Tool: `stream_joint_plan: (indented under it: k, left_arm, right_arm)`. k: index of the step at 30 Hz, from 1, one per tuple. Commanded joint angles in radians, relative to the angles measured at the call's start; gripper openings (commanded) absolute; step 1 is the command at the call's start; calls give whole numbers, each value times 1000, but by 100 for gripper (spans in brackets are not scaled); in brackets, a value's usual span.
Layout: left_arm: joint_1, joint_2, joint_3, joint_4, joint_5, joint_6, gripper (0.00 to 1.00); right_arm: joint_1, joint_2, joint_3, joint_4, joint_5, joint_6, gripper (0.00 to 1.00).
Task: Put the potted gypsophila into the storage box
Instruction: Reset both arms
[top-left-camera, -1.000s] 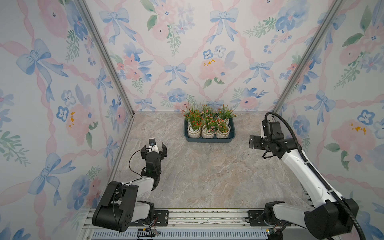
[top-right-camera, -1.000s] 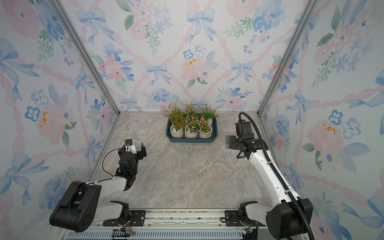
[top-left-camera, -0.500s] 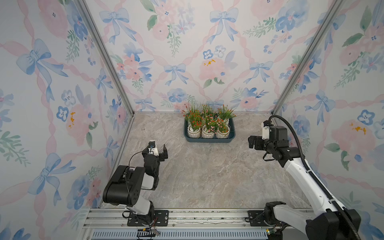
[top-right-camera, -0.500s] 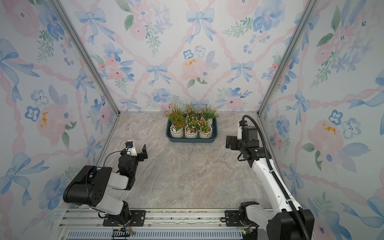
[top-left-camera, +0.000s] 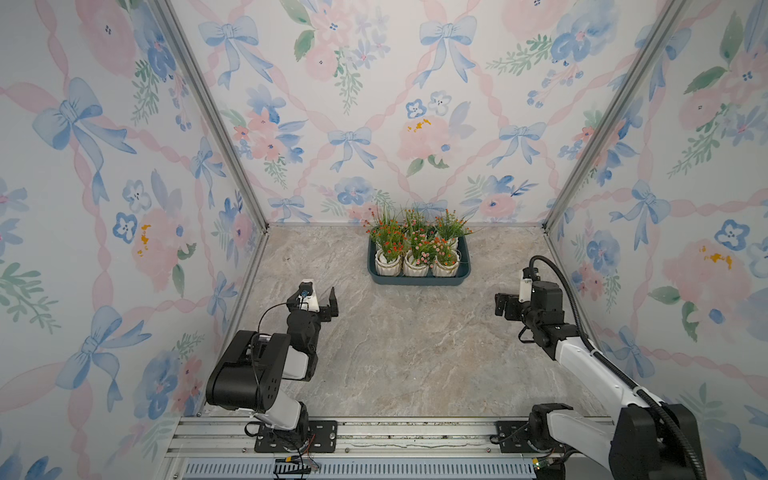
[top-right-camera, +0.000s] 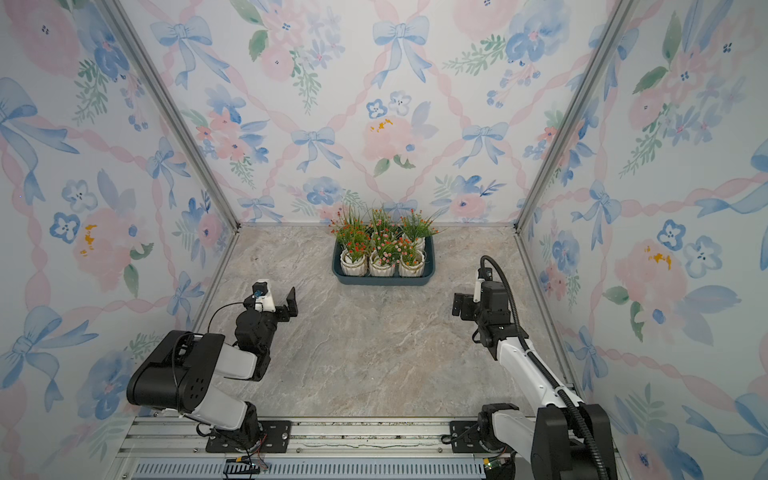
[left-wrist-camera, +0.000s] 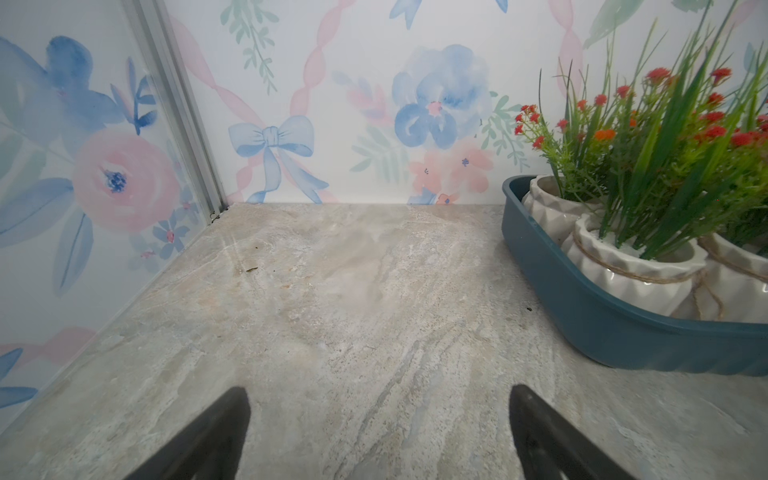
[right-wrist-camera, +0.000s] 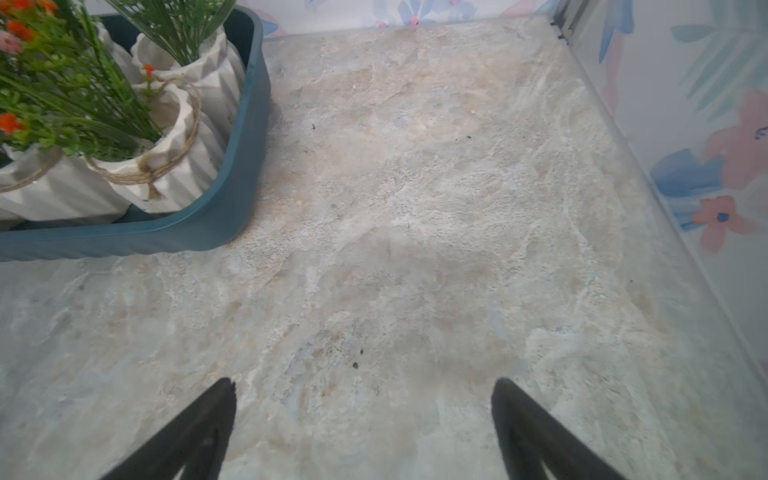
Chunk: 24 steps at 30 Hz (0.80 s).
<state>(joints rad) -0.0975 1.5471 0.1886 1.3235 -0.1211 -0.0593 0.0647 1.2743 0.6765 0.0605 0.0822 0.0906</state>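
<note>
Since a second ago our left gripper has barely moved, and the right gripper (top-left-camera: 503, 305) has slid back toward us. Our left gripper (top-left-camera: 319, 300) hangs over the tabletop (top-left-camera: 399, 353), jaws wide apart and empty; its wrist view shows only bare stone between them. Farther back, between the arms, six pots (top-left-camera: 417, 268) appear to stand upright inside the box (top-left-camera: 417, 283), two rows of three. The right gripper is likewise spread and holds nothing, well apart from the box. We judge the loading done, so retreating well means moving slowly, clear of the pots, leaving the box unnudged.
</note>
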Motion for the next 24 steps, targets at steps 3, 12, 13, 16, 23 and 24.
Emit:
stream_joint_plan:
  k: [3, 12, 13, 16, 23, 24]
  left_arm:
    - [5, 2, -6, 33, 14, 14, 98]
    - [5, 2, -6, 31, 14, 15, 98]
    - [6, 1, -6, 32, 15, 13, 98]
    - [6, 0, -5, 32, 15, 15, 98]
    - [7, 3, -5, 32, 15, 15, 98]
    - [6, 0, -6, 32, 15, 14, 98]
  right_arm:
    - [-9, 47, -146, 330, 132, -48, 97]
    - [-8, 159, -184, 551, 99, -61, 97]
    - [-9, 166, -198, 587, 105, -65, 97]
    - [-14, 196, -242, 692, 85, -68, 97]
    - [-40, 268, -308, 888, -30, -71, 97]
    - [-40, 271, -273, 822, -55, -82, 97]
